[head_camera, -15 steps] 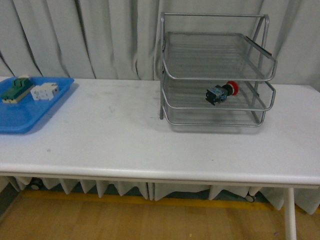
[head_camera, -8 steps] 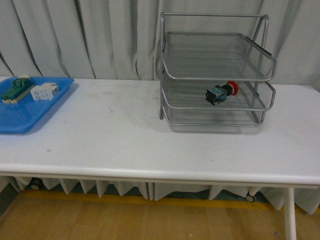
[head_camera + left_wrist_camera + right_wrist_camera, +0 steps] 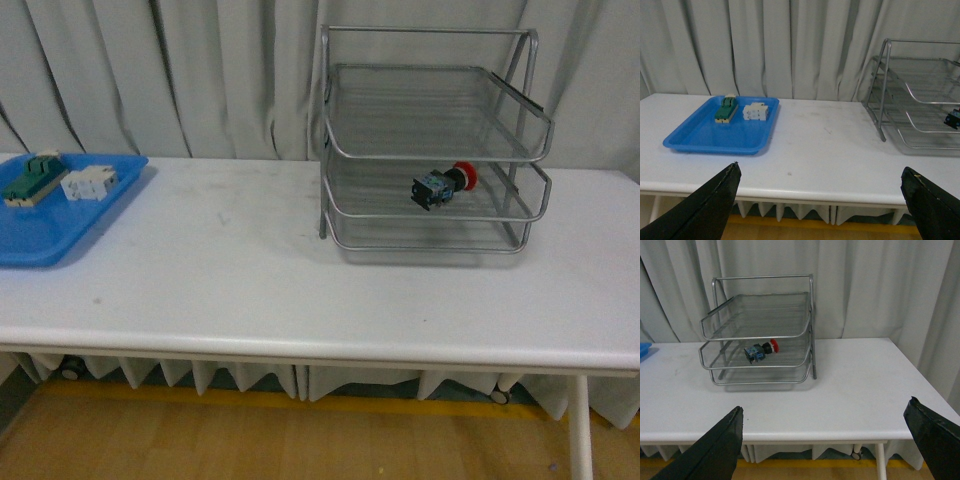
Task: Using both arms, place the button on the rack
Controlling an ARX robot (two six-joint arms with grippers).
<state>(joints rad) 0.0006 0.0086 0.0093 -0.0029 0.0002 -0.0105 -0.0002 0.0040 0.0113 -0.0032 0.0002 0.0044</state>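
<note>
Lying on its side on the middle tier of the rack (image 3: pixel 435 140), the button (image 3: pixel 443 185) is looking delivered, both grippers (image 3: pixel 822 200) (image 3: pixel 825 442) hanging wide open and empty, well apart from it

Looking at a long white flat-topped table (image 3: pixel 250 290) stretching from side to side. Seeing small grey smudges marking its top. Noticing one thin white round table leg (image 3: pixel 580 430) going down at the right end. Finding a short white pleated cloth (image 3: pixel 200 375) hanging under the table's front edge. Looking behind at tall pale grey curtains (image 3: pixel 150 70) hanging in soft folds and covering the whole back. Looking down at a light brown wooden floor (image 3: pixel 200 445), with a yellow stripe (image 3: pixel 250 399) running along it under the table. Seeing soft, even light falling everywhere, making only faint shadows.
</note>
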